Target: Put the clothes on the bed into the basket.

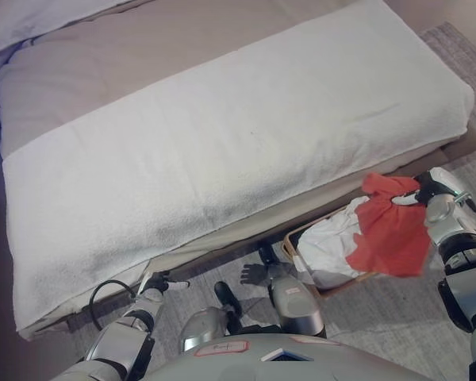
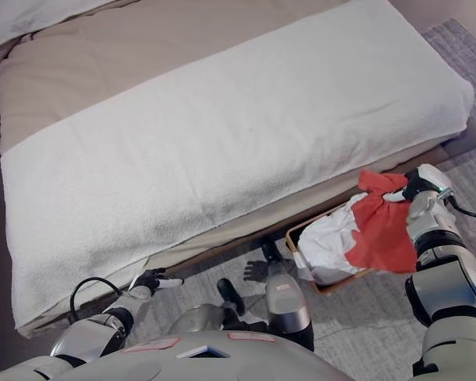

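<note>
Holding red garment [image 1: 393, 230] over basket [image 2: 295, 242] | right hand [image 2: 416, 189] fingers pinching it | left hand [image 2: 153, 279] fingers relaxed

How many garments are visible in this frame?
2: a red garment held by the right hand above the basket, and a white garment inside it. Others may lie hidden underneath.

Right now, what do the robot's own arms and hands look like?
Both arms are silver-grey, built of rounded segments with dark joints between them. The left hand is dark with a white thumb. The right hand is dark too, on a pale silver wrist.
</note>
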`<state>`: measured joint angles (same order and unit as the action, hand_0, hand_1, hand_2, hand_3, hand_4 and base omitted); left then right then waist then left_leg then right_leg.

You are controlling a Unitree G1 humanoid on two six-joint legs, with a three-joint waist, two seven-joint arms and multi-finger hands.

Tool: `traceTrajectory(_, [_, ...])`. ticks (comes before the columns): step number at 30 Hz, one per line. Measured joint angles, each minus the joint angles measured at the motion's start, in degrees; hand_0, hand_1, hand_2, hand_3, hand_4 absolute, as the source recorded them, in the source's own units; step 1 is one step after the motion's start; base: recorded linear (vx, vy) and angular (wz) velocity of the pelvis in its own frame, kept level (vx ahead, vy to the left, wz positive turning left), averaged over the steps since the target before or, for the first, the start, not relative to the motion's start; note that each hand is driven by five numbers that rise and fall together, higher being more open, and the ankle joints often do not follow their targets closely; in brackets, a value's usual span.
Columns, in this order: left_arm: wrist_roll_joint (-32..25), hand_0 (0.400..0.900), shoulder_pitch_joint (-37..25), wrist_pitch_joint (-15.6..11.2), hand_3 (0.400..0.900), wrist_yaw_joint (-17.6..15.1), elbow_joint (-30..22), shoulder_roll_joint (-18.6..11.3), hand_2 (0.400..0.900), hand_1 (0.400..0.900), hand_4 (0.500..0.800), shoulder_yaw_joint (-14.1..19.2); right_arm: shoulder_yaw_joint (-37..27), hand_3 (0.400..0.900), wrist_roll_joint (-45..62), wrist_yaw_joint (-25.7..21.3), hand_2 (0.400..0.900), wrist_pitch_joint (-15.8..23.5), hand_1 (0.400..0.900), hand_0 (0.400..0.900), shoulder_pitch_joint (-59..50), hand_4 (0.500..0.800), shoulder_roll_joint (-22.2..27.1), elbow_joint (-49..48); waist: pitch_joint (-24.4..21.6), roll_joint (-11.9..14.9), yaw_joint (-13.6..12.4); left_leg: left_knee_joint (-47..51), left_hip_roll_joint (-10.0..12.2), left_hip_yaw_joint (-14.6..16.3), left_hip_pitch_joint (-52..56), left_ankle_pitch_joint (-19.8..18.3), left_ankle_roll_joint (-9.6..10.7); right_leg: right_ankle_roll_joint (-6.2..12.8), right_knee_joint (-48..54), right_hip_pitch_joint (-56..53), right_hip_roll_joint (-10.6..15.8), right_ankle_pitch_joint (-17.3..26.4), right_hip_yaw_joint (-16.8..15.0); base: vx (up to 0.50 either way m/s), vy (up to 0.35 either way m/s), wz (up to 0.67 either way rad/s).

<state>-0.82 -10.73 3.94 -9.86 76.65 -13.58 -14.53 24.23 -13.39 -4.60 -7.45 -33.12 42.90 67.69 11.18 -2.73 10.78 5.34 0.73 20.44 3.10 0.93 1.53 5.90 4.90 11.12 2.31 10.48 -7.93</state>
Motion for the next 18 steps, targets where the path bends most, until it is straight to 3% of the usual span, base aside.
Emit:
traceTrajectory(7, [0.0,0.900,-0.1,0.4,0.900,0.0,0.0,0.0,0.900,0.900,0.800,0.0,0.0,0.400,0.4,0.0,0.400,0.1,0.400,0.400,0.1,0.500,-0.6,1.1,-1.2,-2.0,-0.5,0.0,-0.1,-1.3,-0.2,0.0,0.0,-0.01,0.0,-0.4,0.4,0.0,0.9,0.01,-0.015,0.10])
traceTrajectory(8, [0.0,0.900,-0.1,0.4,0.900,0.0,0.1,0.0,0.900,0.900,0.800,-0.3,0.0,0.804,0.3,0.0,0.804,0.1,0.804,0.804,0.0,0.742,-1.0,1.5,-1.2,-2.0,-0.5,0.0,-0.1,-1.4,-0.2,0.0,0.0,-0.01,0.0,-0.4,0.4,0.0,1.0,0.00,-0.017,0.11])
traceTrajectory(9, [0.0,0.900,-0.1,0.4,0.900,0.0,0.1,0.0,0.900,0.900,0.800,-0.3,0.0,0.900,0.3,0.0,0.900,0.1,0.900,0.900,0.0,0.800,-1.4,1.9,-1.2,-2.1,-0.6,0.0,-0.1,-1.5,-0.3,0.0,0.0,-0.01,0.0,-0.4,0.5,0.0,1.1,0.00,-0.015,0.09])
traceTrajectory(18, [0.2,0.900,-0.3,0.4,0.900,0.0,0.4,0.1,0.900,0.900,0.800,-2.4,0.0,0.900,-0.6,0.3,0.900,0.1,0.900,0.900,0.0,0.800,-2.2,6.2,-1.3,-3.5,-1.5,0.0,-0.3,-2.8,-0.6,0.2,-0.3,-0.04,0.0,-0.6,0.9,0.0,2.2,0.00,-0.017,0.08])
